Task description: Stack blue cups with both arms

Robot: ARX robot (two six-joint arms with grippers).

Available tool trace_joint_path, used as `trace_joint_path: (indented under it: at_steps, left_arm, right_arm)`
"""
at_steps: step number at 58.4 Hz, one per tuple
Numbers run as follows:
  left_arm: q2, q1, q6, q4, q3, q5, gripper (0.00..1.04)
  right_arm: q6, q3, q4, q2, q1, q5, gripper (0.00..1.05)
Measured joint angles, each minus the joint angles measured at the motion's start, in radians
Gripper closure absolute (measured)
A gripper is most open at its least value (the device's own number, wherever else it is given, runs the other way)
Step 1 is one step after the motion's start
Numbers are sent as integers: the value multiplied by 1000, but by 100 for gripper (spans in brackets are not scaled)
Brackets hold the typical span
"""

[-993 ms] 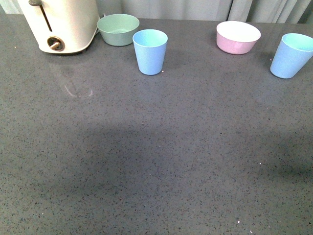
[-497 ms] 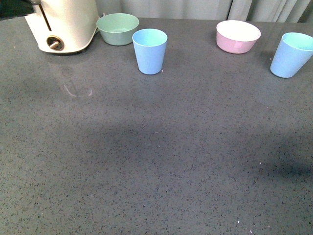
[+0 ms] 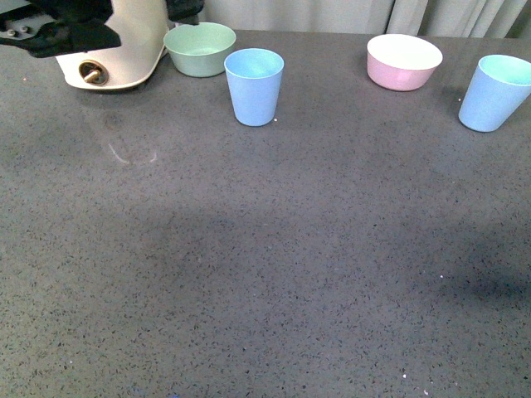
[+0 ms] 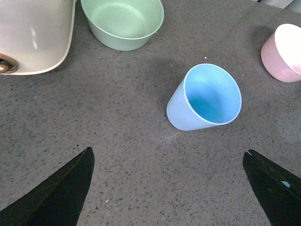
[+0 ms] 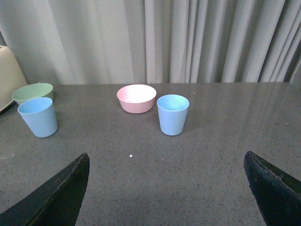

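Observation:
Two light blue cups stand upright on the grey table. One cup point(image 3: 255, 86) is at the back centre-left, beside the green bowl. The other cup point(image 3: 495, 94) is at the far right. My left arm point(image 3: 58, 29) shows at the top left, over the white appliance. In the left wrist view the left gripper point(image 4: 169, 186) is open and empty, with the first cup point(image 4: 204, 98) a little beyond its black fingertips point(image 4: 61, 188). In the right wrist view the right gripper point(image 5: 167, 188) is open and empty, well short of the right cup point(image 5: 172, 114); the other cup point(image 5: 38, 117) shows too.
A green bowl point(image 3: 200, 49) and a white appliance point(image 3: 124, 50) stand at the back left. A pink bowl point(image 3: 404, 62) stands at the back right, between the cups. Grey curtains point(image 5: 188, 37) hang behind the table.
My left arm has come into the front view at the top left, over the white appliance. The cups and bowls have not moved.

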State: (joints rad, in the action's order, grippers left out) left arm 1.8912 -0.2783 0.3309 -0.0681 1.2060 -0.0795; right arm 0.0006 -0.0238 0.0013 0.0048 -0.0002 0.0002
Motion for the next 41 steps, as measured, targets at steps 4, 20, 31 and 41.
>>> trace_joint_path:
  at_steps: [4, 20, 31, 41]
  left_arm:
    - [39, -16, 6, 19, 51, 7, 9]
    - [210, -90, 6, 124, 248, 69, 9]
    - [311, -88, 9, 207, 392, 107, 9]
    - [376, -77, 11, 280, 507, 134, 9]
  right_arm:
    - [0, 0, 0, 0, 0, 0, 9]
    - [0, 0, 0, 0, 0, 0, 9]
    - [0, 0, 0, 0, 0, 0, 9]
    - [0, 0, 0, 0, 0, 0, 9]
